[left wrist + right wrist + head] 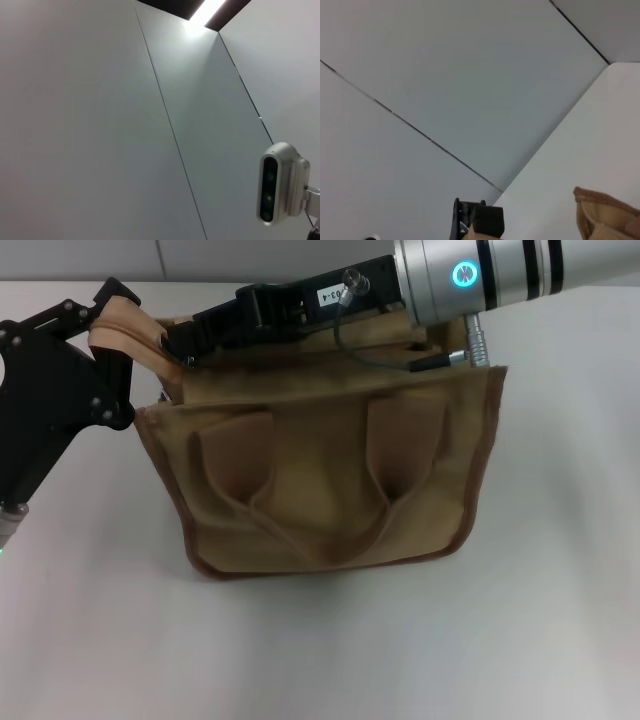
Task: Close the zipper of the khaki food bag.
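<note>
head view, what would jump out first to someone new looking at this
The khaki food bag fills the middle of the white table, one looped handle facing the camera. The right gripper reaches across the bag's top toward its left end, where the left gripper holds a fold of tan fabric. The zipper is hidden under the right arm.

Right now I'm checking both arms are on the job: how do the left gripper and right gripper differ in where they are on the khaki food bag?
The left gripper is at the khaki food bag's upper left corner, at its tan flap; the right gripper reaches across the top from the right. Both are black and sit at the bag's top.
</note>
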Robot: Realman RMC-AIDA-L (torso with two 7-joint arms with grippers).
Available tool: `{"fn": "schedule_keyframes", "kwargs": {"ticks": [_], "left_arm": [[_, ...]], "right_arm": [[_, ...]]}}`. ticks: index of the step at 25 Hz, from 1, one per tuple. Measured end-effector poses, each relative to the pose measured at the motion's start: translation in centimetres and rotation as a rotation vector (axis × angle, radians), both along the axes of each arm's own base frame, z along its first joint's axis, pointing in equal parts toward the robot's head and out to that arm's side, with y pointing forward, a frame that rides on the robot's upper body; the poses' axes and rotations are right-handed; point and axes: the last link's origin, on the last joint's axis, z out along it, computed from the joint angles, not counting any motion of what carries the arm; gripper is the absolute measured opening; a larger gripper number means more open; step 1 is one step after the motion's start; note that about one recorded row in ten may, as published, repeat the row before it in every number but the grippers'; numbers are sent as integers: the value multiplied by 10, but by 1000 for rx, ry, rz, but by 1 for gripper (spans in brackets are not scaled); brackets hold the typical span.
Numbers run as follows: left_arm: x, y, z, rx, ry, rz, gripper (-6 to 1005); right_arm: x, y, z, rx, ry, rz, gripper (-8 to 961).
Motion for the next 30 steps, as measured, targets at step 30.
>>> {"fn": "schedule_keyframes", "kwargs": {"ticks": [30], "left_arm": [[5,8,3,17,-4,-11,38]], "right_arm": [[13,-6,23,-66,-1,-50,226]]}}
